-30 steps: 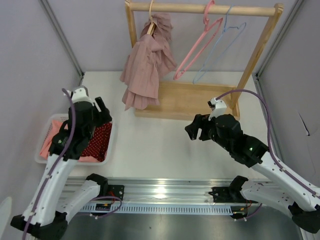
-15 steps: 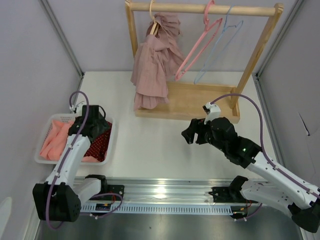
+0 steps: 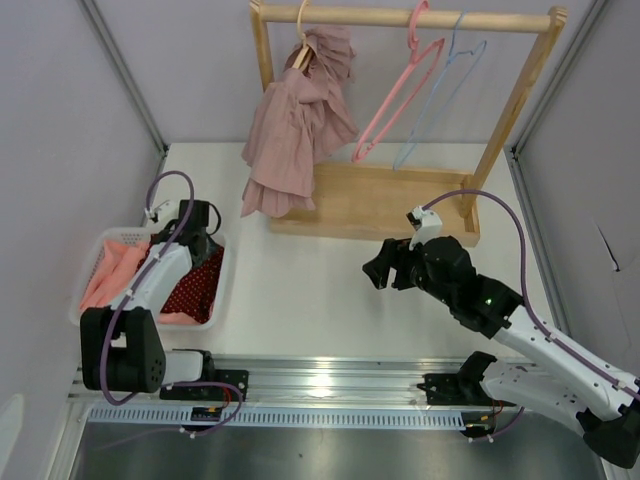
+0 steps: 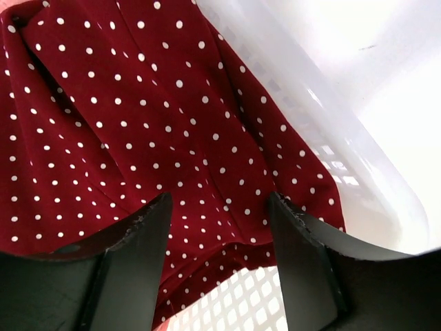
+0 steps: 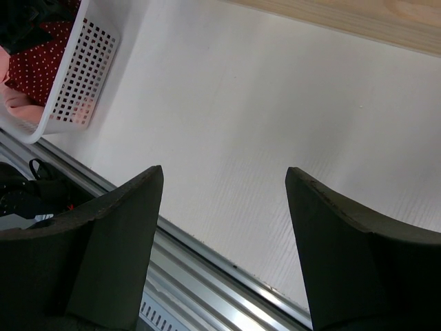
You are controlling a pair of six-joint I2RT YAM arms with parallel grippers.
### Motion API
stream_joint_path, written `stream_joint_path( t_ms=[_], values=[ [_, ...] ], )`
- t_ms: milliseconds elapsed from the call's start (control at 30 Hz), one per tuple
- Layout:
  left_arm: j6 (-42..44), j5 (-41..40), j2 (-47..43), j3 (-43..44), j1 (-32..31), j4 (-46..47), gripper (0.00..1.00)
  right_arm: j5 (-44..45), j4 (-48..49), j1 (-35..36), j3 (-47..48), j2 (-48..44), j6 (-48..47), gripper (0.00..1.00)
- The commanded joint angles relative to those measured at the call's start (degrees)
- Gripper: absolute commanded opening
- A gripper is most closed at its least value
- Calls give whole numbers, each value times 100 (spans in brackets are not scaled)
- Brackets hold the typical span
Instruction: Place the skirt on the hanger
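The left wrist view shows the left hand spread wide over the red polka-dot skirt in the white basket. The right hand gapes wide above the worktop.

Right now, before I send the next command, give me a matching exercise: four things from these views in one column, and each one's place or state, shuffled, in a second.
Things
1. polka-dot skirt
2. pink hanger
3. dusty pink garment
4. right end effector

Places or states
A. open, above bare table
B. hanging bare on the rail
C. lying in the white basket
D. hung at the rail's left end

Pairs: 1-C, 2-B, 3-D, 4-A
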Motion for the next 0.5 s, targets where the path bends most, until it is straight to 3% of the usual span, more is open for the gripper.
stream_joint_path(
  t_ms=[0,100,200,300,333,367,467],
  values=[
    [-174,-273,113,227,55,282,62,-65,161,-31,-42,-109,-34,77],
    [-148,-352,253,227,46,291,61,-74,178,-31,-104,-118,-17,77],
    [-104,-291,315,209,64,344,53,-109,222,-49,-139,-136,27,77],
    [-51,-177,306,244,73,344,27,-109,222,-40,-148,-136,62,77],
    [18,-125,289,279,81,326,7,-109,205,-49,-139,-144,54,77],
    [54,-72,254,366,81,274,0,-101,213,-49,-148,-162,54,77],
    [317,209,-97,655,82,64,0,-100,170,-49,-113,-162,45,77]
  ],
)
